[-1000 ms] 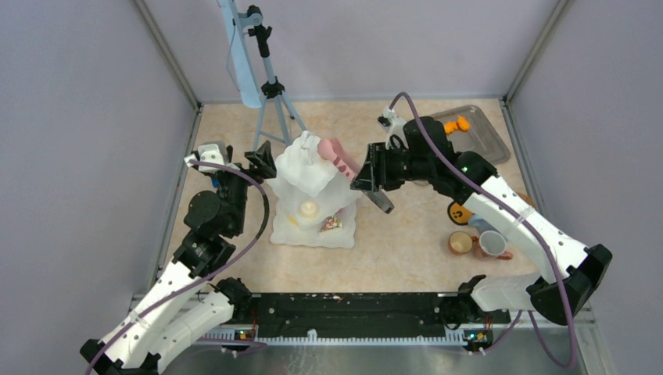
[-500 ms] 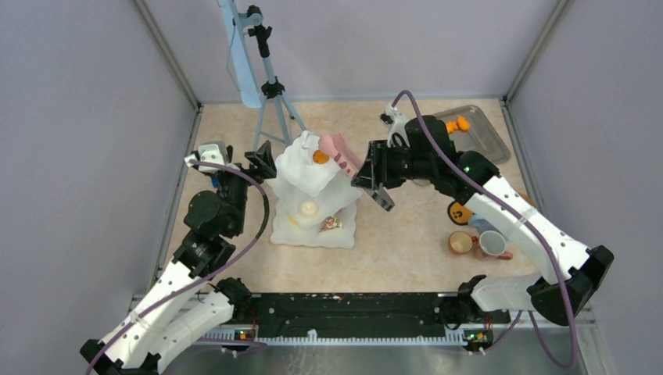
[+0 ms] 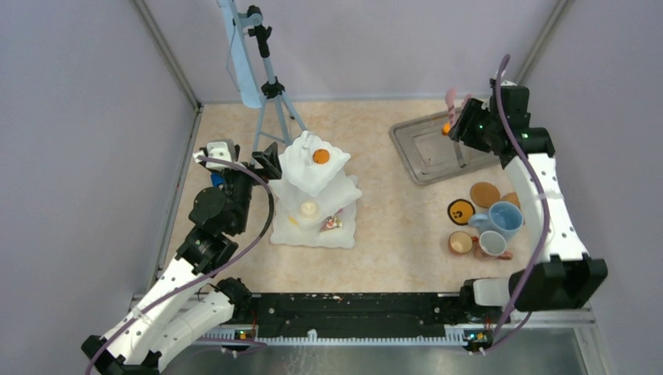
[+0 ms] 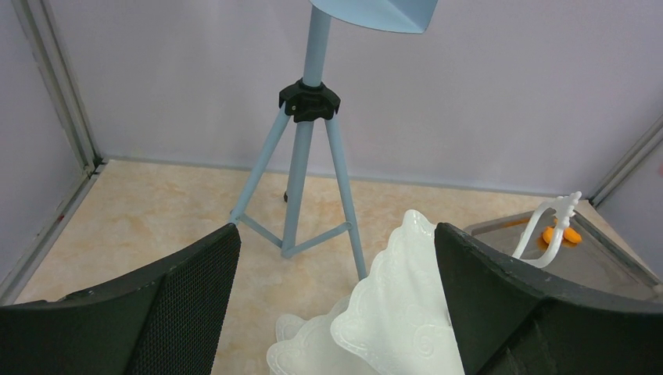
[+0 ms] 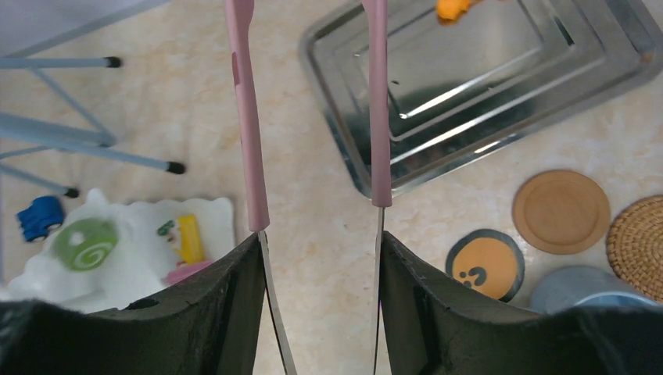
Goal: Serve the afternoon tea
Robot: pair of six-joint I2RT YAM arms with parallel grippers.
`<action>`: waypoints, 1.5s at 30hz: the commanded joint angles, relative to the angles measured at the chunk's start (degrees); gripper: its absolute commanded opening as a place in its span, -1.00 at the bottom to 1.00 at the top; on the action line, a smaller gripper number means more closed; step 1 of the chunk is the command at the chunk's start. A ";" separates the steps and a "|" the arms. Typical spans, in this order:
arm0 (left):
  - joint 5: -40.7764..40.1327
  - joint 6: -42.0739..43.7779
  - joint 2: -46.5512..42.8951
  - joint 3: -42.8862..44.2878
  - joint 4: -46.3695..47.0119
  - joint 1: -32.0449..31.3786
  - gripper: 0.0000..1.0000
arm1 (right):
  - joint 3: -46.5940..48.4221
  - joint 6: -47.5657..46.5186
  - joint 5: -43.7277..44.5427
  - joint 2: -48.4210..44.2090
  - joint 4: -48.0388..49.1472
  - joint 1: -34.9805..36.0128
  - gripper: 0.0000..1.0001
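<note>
Your left gripper (image 4: 336,242) sits just beside the white scalloped tiered stand (image 3: 291,160), fingers spread wide with nothing between them. A round orange toy pastry (image 3: 320,156) rests on the stand's top tier. A cream pastry (image 3: 309,208) and a small cake slice (image 3: 332,223) lie on the tiers below. Further right, a second orange pastry (image 5: 453,8) lies at the far end of the silver metal tray (image 3: 422,156). Your right gripper (image 5: 317,250) clamps the pink tongs (image 5: 246,117) above that tray, tong arms apart and empty. Nearer you, the orange-brown mug (image 3: 461,243) and whitish-pink mug (image 3: 492,244) stand side by side.
</note>
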 commanded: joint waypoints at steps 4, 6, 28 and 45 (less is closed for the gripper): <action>2.28 -0.53 -0.23 0.76 0.87 0.17 0.98 | -0.60 -0.87 3.22 16.56 6.03 -4.23 0.02; 2.34 -0.53 -0.27 0.79 0.79 0.16 0.97 | 0.50 -1.18 4.06 20.63 6.60 -4.23 0.01; 2.97 -1.25 0.04 0.83 0.61 0.16 0.97 | 14.25 -3.91 10.64 43.90 6.64 -4.23 0.03; 3.10 -1.28 0.73 0.87 0.60 0.25 0.98 | 22.86 -6.00 12.83 51.65 3.41 -3.22 -0.09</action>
